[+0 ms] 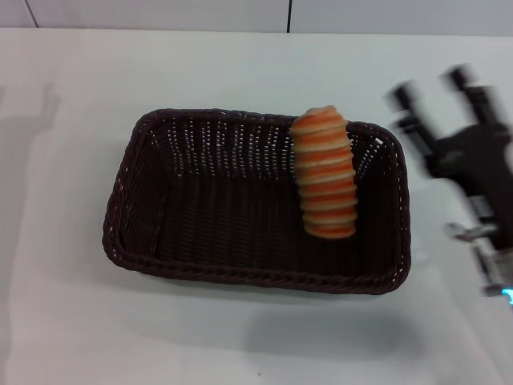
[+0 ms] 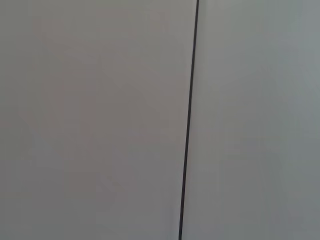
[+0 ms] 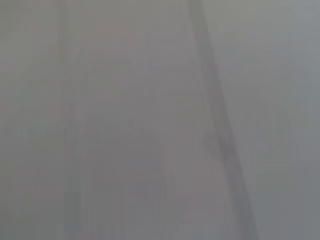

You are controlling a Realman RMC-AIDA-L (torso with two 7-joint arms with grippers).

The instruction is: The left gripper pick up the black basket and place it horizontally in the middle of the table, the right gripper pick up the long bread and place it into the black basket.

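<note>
Head view: long bread (image 1: 325,173) lies inside the black basket (image 1: 160,172) in its right half, one end propped on the far wall sticking up over the rim; basket sits lengthwise across mid-table (image 1: 72,321), with bare white surface all round it, and the right gripper (image 1: 437,96) hangs blurred off the basket's right rim, well clear of the bread, fingers spread and holding nothing. Left wrist view: pale panels split by one thin dark seam (image 2: 189,125); left gripper unseen. Right wrist view: grey blur with a slanted dark streak, nothing readable.
</note>
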